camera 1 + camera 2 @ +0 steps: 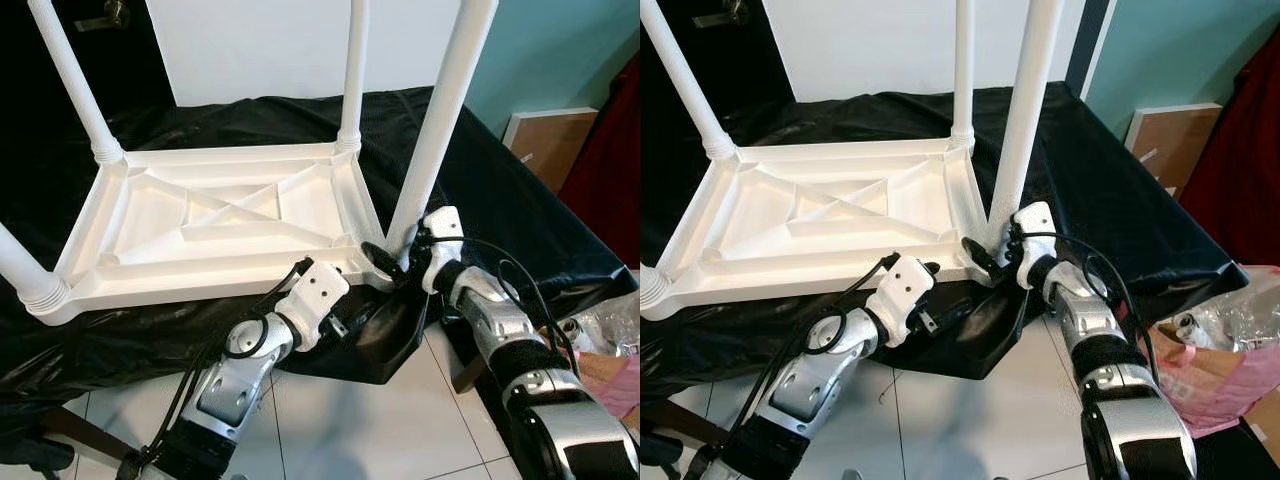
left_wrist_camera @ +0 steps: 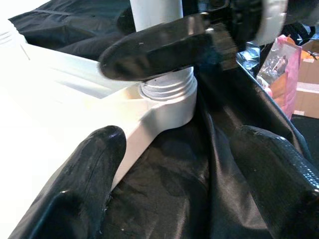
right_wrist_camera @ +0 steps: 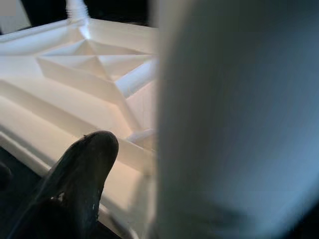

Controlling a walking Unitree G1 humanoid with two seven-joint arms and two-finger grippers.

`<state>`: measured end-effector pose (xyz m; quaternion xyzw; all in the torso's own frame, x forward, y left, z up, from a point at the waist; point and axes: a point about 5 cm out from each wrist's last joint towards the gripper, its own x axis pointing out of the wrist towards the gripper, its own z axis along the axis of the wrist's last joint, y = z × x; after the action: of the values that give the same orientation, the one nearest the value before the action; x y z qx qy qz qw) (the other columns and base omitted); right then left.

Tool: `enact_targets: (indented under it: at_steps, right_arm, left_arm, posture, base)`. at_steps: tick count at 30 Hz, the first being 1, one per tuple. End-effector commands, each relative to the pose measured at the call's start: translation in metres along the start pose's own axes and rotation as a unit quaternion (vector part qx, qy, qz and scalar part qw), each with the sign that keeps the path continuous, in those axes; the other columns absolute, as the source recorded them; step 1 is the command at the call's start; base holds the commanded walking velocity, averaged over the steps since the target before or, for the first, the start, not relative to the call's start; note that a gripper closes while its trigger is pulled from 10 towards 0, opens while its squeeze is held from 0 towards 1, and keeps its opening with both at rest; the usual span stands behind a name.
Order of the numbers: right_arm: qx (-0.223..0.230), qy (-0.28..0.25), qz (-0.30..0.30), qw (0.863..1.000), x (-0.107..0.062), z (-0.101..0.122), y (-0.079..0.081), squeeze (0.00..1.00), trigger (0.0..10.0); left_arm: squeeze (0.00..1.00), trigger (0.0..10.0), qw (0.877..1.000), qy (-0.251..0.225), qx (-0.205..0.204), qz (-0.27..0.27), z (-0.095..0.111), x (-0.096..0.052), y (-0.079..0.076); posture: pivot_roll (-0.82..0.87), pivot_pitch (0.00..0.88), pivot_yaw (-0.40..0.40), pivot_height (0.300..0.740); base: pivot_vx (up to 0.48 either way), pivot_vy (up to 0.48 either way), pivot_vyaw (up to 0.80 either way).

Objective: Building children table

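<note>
The white plastic table (image 1: 200, 275) lies upside down on a black sheet, with its legs pointing up. My right gripper (image 1: 385, 262) is at the foot of the near right leg (image 1: 435, 130), just above its threaded collar (image 2: 167, 97), open around that leg. One of its fingers (image 2: 159, 47) lies across the front of the leg; the other is hidden behind it. In the right wrist view the leg (image 3: 234, 119) stands close beside a finger (image 3: 79, 174). My left gripper (image 1: 360, 302) is open, low at the table's front rim beside the same corner, its fingers (image 2: 84, 184) wide apart.
The black sheet (image 1: 500, 210) drapes over the support's front edge onto the white tiled floor (image 1: 360, 420). A white board stands at the back (image 1: 260, 50). A brown panel (image 1: 550, 140) leans at the right, and a pink and clear plastic bag (image 1: 1230, 350) lies near my right arm.
</note>
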<state>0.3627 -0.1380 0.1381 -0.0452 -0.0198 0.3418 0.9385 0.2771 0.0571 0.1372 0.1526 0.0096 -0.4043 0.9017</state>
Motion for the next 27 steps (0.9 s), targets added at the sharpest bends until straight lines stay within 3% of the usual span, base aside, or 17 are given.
enact_targets:
  at_steps: [1,2,3,4,14,15,23,26,27]
  right_arm:
    - [-0.004,0.011,0.010,1.000,0.000,-0.005,0.002,0.00,10.0]
    - [-0.003,0.013,0.016,1.000,0.002,-0.005,0.003,0.00,1.1]
    - [-0.003,0.013,0.016,1.000,0.002,-0.005,0.003,0.00,1.1]
    - [-0.001,0.018,0.019,1.000,0.002,-0.007,0.003,0.00,0.0]
    - [0.020,0.045,0.005,0.999,-0.006,-0.028,0.007,0.00,0.0]
    - [0.023,0.045,0.003,0.999,-0.007,-0.029,0.008,0.00,10.0]
    - [0.047,0.035,-0.039,0.998,-0.008,-0.034,0.007,0.00,10.0]
    - [0.044,0.028,-0.112,0.992,-0.010,-0.036,0.004,0.00,10.0]
    - [0.044,0.028,-0.112,0.992,-0.010,-0.036,0.004,0.00,10.0]
  left_arm:
    - [0.00,10.0,1.000,-0.001,-0.002,0.007,0.001,-0.001,-0.001]
    - [0.00,10.0,1.000,-0.001,-0.002,0.008,0.001,-0.001,-0.001]
    - [0.00,10.0,1.000,-0.001,-0.002,0.008,0.001,-0.001,-0.001]
    - [0.00,10.0,1.000,-0.002,-0.005,0.010,0.001,0.000,-0.001]
    - [0.00,10.0,1.000,0.002,0.000,0.010,0.000,0.000,-0.001]
    - [0.00,10.0,1.000,0.001,0.000,0.011,0.000,0.000,0.000]
    - [0.00,10.0,1.000,-0.002,0.005,0.011,0.001,0.003,0.004]
    - [0.00,10.0,1.000,-0.004,0.006,0.017,0.001,0.006,0.007]
    - [0.00,10.0,1.000,-0.004,0.006,0.017,0.001,0.006,0.007]
  posture:
    - [0.05,0.033,-0.069,0.740]
    - [0.05,0.030,-0.071,0.740]
    - [0.05,0.030,-0.071,0.740]
    - [0.06,0.030,-0.072,0.740]
    - [0.05,0.007,-0.064,0.740]
    - [0.05,0.007,-0.064,0.740]
    - [0.04,0.000,-0.066,0.740]
    - [0.02,0.000,-0.071,0.740]
    - [0.02,0.000,-0.071,0.740]
  base:
    - [0.000,0.000,0.00]
    - [0.000,0.000,0.00]
    - [0.000,0.000,0.00]
    - [0.000,0.000,0.00]
    - [0.000,0.000,0.00]
    - [0.000,0.000,0.00]
    - [0.000,0.000,0.00]
    - [0.000,0.000,0.00]
    - [0.000,0.000,0.00]
